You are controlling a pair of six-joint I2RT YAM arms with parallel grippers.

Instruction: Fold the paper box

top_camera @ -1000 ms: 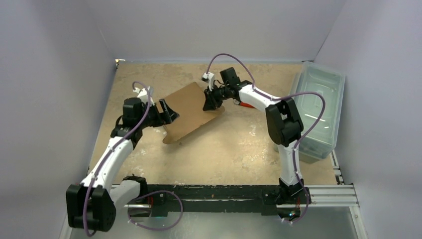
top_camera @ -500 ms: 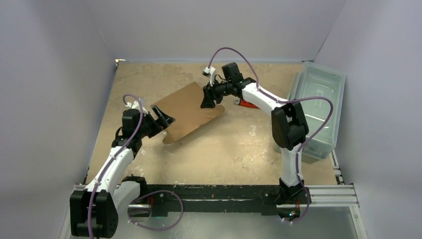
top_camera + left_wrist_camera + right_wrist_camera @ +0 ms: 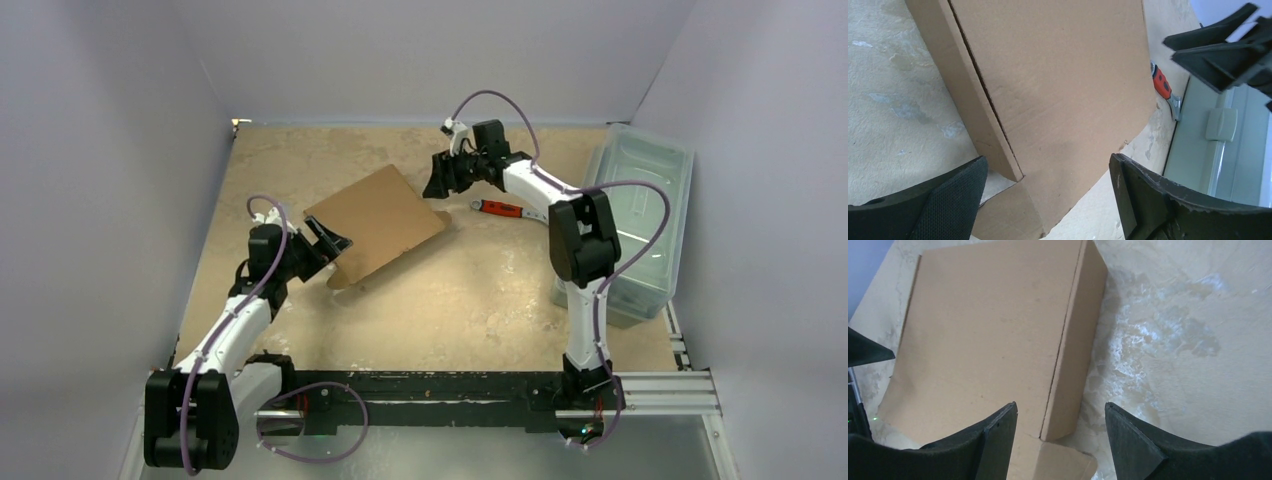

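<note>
The paper box (image 3: 378,222) is a flat brown cardboard shape lying askew on the table's middle. In the left wrist view the paper box (image 3: 1048,95) shows a folded side wall and a loose flap at its near corner. My left gripper (image 3: 328,240) stands open just off the box's left corner, with its midpoint (image 3: 1048,200) over the flap, touching nothing. My right gripper (image 3: 441,176) hangs open above and behind the box's far right corner. In the right wrist view the paper box (image 3: 988,335) lies below the right gripper (image 3: 1060,440), whose jaws hold nothing.
An orange-handled wrench (image 3: 499,208) lies on the table right of the box. A translucent grey-green bin (image 3: 640,215) stands along the right side. Grey walls close in the table on the left, back and right.
My right gripper let go of the box's far right corner, opened and drew back to the upper right. My left gripper widened and moved lower. The box settled flatter.
</note>
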